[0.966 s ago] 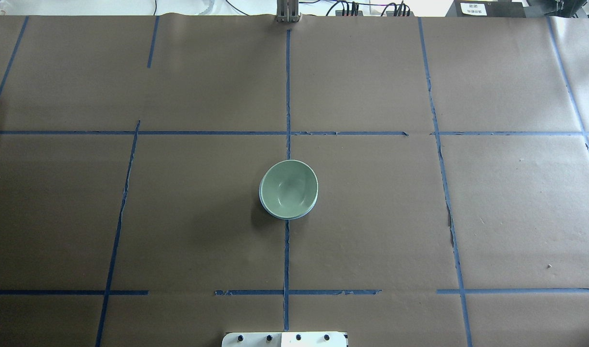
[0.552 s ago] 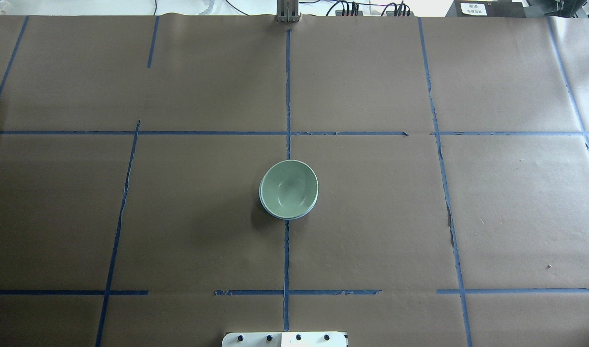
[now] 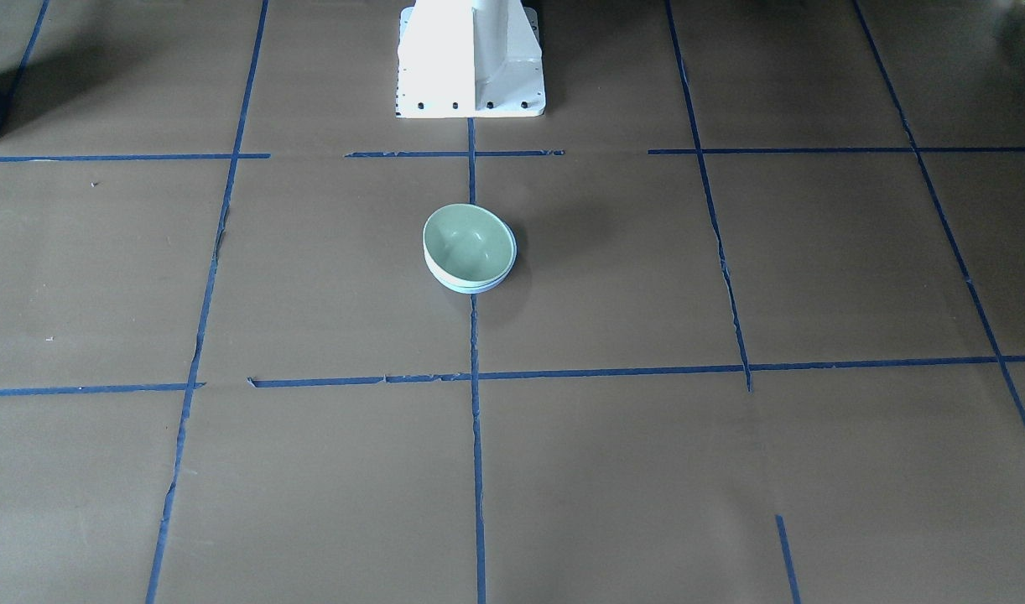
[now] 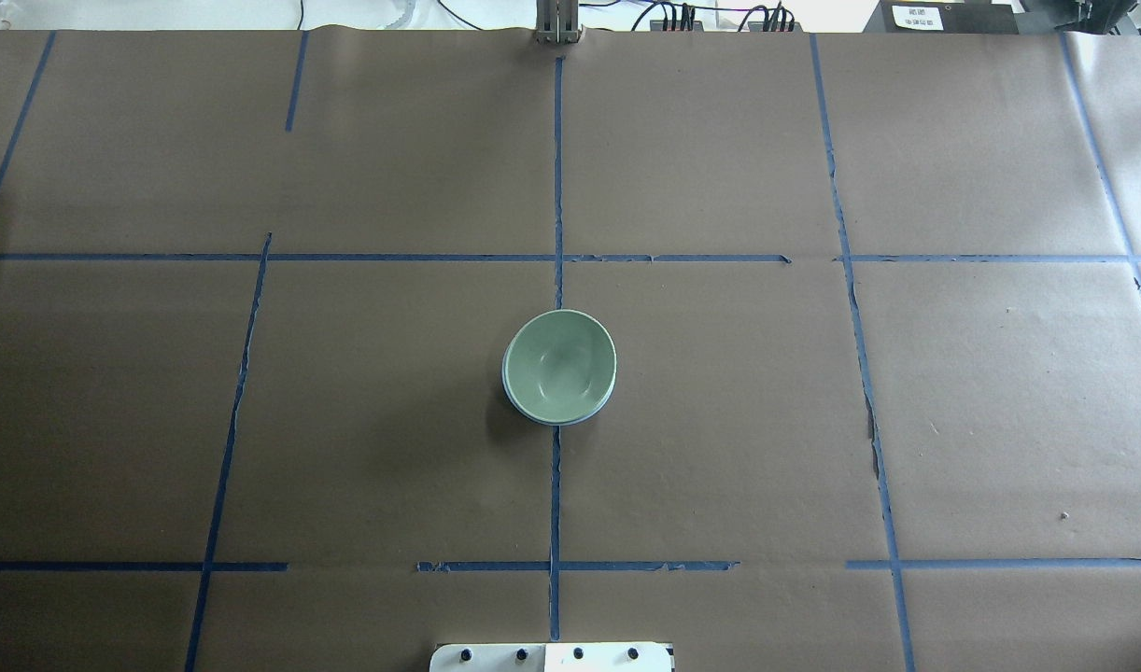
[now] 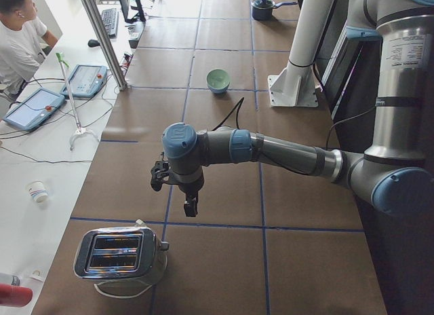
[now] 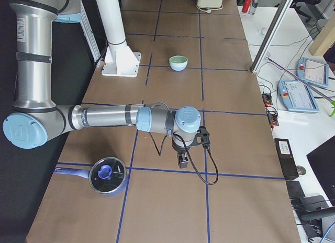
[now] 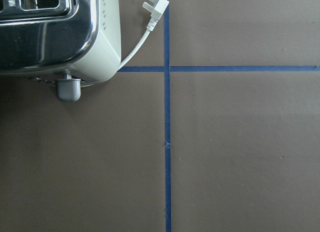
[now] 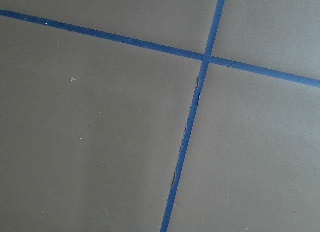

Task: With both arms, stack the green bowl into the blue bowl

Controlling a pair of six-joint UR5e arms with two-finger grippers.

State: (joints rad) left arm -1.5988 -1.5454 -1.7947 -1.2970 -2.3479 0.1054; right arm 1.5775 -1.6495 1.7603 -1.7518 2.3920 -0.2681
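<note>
The green bowl (image 4: pixel 559 364) sits nested inside the blue bowl (image 4: pixel 570 423) at the table's middle, on the centre tape line. Only the blue bowl's rim and outer wall (image 3: pixel 466 288) show below the green bowl (image 3: pixel 469 243). No arm is near the bowls. The left gripper (image 5: pixel 190 206) hangs over the table's left end near the toaster, seen only in the exterior left view. The right gripper (image 6: pixel 181 160) hangs over the right end near the pot, seen only in the exterior right view. I cannot tell whether either gripper is open or shut.
A chrome toaster (image 5: pixel 122 255) with a white plug (image 7: pixel 155 7) stands at the left end. A blue pot with a lid (image 6: pixel 107 175) stands at the right end. The white pedestal (image 3: pixel 470 59) stands at the robot's edge. An operator (image 5: pixel 20 36) sits beyond the far edge.
</note>
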